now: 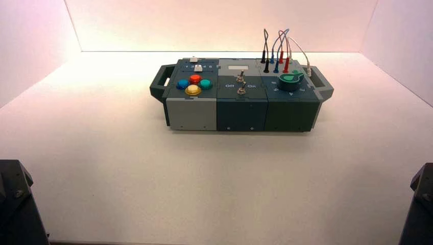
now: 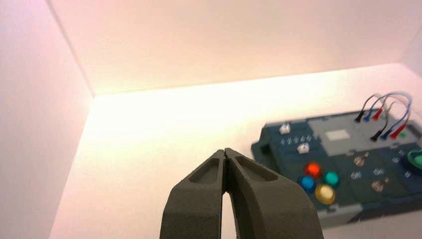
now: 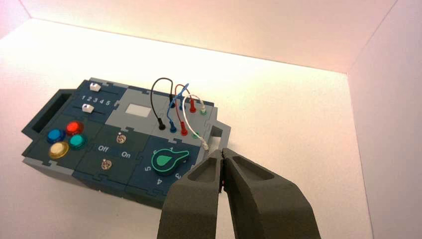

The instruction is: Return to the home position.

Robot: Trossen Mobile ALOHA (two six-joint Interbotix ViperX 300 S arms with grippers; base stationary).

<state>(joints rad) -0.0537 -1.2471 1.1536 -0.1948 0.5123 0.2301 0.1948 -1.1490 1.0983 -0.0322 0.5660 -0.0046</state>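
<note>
Both arms sit drawn back near home, well apart from the box (image 1: 240,97) on the tabletop (image 1: 214,178); left gripper (image 2: 226,152) and right gripper (image 3: 222,152) are closed, empty; little risk except drift toward the wires (image 3: 179,107)

A white table (image 1: 127,168) bears the control box (image 1: 240,102).

Dark grey, seemingly matte tool (image 2: 226,152) fingers.
</note>
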